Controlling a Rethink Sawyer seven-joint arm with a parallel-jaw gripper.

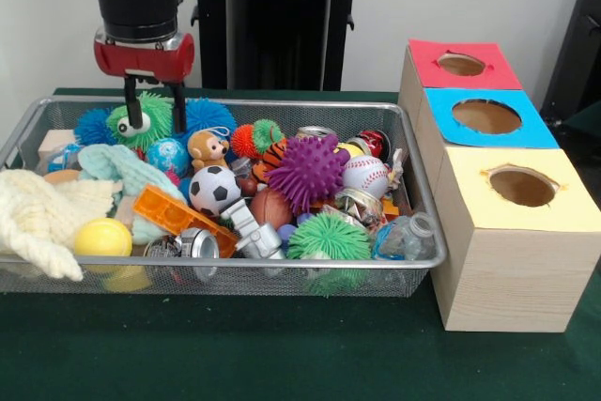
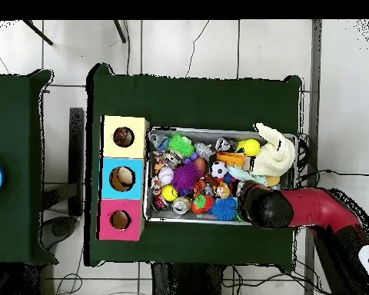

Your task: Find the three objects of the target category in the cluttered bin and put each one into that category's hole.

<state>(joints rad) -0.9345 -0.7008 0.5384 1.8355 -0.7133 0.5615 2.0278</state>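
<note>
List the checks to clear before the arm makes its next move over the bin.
1. Tool open: ok, fingers apart.
2. Tool empty: ok, nothing between the fingers.
3. Tool over the wire bin: ok, at its far corner above the green spiky toy with eyes.
4. Holes free: red hole, blue hole and yellow hole unblocked, ok.
5. Target category: cannot tell.
6. Contact with the green toy: cannot tell.
</note>
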